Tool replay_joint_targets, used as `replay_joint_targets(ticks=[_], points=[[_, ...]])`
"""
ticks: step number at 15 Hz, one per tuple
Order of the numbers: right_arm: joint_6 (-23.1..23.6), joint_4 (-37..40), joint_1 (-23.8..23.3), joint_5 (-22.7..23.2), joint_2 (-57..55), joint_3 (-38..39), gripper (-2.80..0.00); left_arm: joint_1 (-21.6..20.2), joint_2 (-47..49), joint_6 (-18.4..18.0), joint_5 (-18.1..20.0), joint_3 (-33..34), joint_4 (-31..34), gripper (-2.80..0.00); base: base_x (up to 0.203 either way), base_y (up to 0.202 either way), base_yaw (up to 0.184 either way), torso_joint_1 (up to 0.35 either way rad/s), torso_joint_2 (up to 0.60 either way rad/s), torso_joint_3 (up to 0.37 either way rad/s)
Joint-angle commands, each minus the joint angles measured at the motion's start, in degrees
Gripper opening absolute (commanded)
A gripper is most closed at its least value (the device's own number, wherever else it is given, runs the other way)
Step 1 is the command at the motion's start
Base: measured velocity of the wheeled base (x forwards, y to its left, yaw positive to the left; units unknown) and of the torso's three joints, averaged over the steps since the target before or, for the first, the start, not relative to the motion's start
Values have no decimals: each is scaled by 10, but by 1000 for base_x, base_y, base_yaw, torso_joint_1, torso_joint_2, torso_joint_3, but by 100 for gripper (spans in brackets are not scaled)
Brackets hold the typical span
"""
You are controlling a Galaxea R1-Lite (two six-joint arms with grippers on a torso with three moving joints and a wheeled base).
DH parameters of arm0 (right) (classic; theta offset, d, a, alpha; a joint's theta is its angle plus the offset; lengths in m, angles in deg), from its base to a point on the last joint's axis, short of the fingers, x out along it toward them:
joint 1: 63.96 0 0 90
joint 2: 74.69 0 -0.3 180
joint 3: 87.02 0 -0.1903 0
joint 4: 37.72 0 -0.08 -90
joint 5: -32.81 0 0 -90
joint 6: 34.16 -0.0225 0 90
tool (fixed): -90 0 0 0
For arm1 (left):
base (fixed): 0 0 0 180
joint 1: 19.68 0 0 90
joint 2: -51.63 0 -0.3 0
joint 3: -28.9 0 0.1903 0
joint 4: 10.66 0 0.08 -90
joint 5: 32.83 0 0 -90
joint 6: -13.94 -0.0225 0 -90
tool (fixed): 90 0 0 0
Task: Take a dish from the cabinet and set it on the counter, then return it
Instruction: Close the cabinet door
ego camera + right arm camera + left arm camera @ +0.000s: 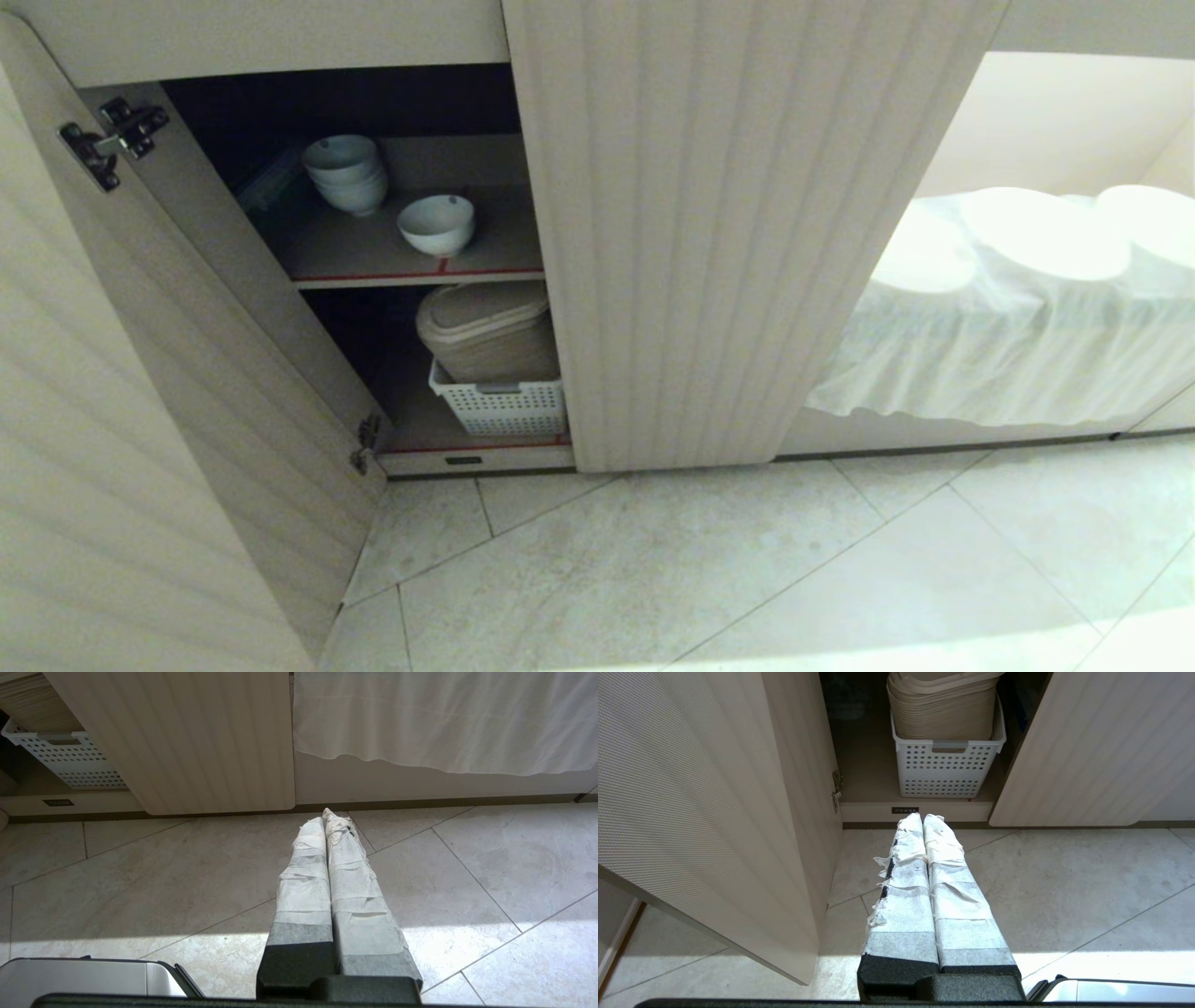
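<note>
The left pincer (923, 817) hangs low over the tiled floor (1064, 882), its 2 tape-wrapped fingers (945, 891) pressed together with nothing between them. Its tips point toward the base rail of the cabinet (1087, 751), just short of the open compartment. The right pincer (325, 816) is likewise pressed together and empty, poised above the floor in front of the shut right-hand door (196, 742), with the hanging white cloth (444, 718) beyond it. Neither pincer appears in the head view.

Directly ahead of the left pincer, on the lower shelf, stands a white perforated basket (945, 767) carrying a stack of beige ribbed containers (943, 709). The left door (691, 802) is swung wide open beside the left pincer; its 2 hinges (112, 140) are visible on the inner face in the head view.

On the upper shelf (373, 252), edged with a red strip, the dish (436, 225) sits upright near the front edge, toward the shut door. A stack of similar white bowls (346, 174) stands further back and to the left, apart from the dish. The dish is untouched, well above both pincers.

To the right of the cabinet, a cloth-draped surface (1008, 308) carries several rounded shapes under the cloth; what they are cannot be told.
</note>
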Motion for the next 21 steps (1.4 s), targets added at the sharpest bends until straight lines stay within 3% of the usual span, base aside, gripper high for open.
replay_joint_targets(ticks=[1,21], points=[[0,0,0,0,0,0,-280,0,0,0,-1,0,0,-280,0,0,0,0,0,0],[0,0,0,0,0,0,-280,0,0,0,-1,0,0,-280,0,0,0,0,0,0]])
